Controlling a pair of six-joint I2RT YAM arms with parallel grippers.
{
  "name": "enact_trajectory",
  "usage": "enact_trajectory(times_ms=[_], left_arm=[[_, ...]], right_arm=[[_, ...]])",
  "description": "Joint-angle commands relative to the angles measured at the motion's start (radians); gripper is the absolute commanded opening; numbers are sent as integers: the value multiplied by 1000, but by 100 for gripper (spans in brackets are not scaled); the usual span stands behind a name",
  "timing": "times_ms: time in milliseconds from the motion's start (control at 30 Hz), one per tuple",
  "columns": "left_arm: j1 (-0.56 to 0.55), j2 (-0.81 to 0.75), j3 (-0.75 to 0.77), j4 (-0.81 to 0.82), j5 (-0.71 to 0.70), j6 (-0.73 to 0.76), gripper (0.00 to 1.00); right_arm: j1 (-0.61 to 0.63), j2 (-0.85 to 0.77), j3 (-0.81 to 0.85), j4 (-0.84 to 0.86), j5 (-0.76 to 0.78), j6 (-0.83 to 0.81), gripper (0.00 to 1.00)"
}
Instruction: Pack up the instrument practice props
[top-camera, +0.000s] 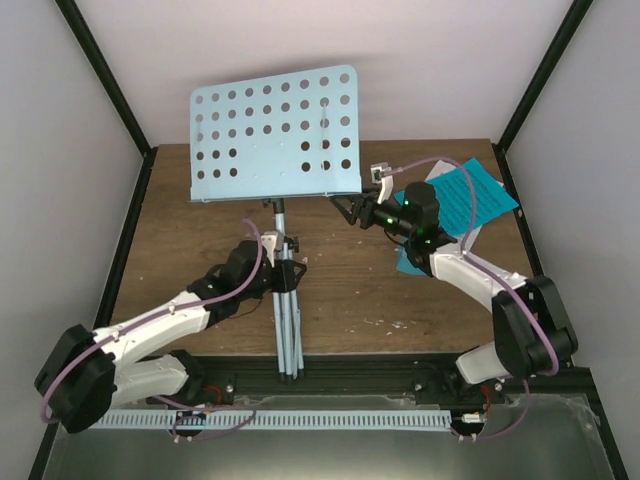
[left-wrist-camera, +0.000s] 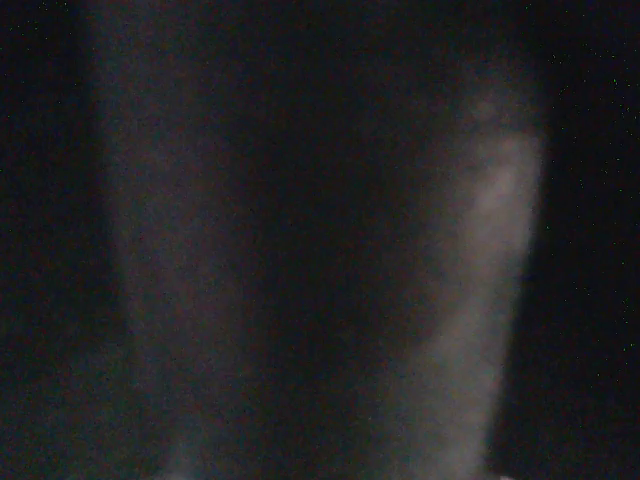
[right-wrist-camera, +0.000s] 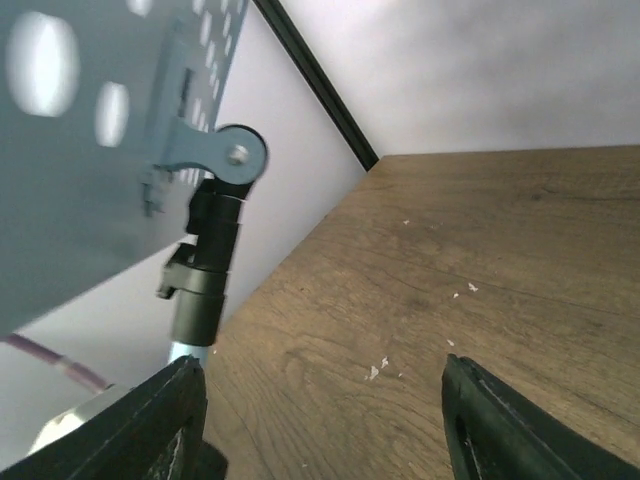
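So, the brown wood-grain table (top-camera: 350, 290) is boxed in by plain white walls (top-camera: 450, 60), with black frame posts (top-camera: 100, 70) running up the corners. Small white flecks (right-wrist-camera: 378, 368) are scattered over the wood, best seen in the right wrist view. A black rail (top-camera: 330, 385) and a white slotted strip (top-camera: 320, 420) are mounted along the near edge.

The pale blue music stand (top-camera: 275, 135) is held tilted over the middle of the table, its legs (top-camera: 288, 335) folded together. The left gripper (top-camera: 284, 264) is seen closed around the pole (top-camera: 280, 222) just above those legs. Only dark blur is given by the left wrist view, so nothing more can be told from there.

The right gripper (right-wrist-camera: 320, 370) is spread wide with nothing between its fingers, held just beside the stand's lower right corner.

Cyan and white music sheets (top-camera: 470, 195) are laid on the far right of the table, partly covered by the right arm (top-camera: 470, 270).
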Motion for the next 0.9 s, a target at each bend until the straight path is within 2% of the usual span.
enact_trajectory(times_ms=[0,200,467,633,867], left_arm=[[12,11,28,308,-122,75,0],[21,138,85,246,-225,0,0],[22,265,127,199,-279,-80,0],[23,365,188,142,-324,-49,0],[21,534,301,70,-334,-5,0]], right_arm=[[4,-93,-46,-12,42,-39,67],[4,-256,-108,-75,64,-105,85],[4,-529,-159,-306,294,-220,98],[3,-665,-202,-394,426,-245,100],[3,-750,-244,-526,548,-305,100]])
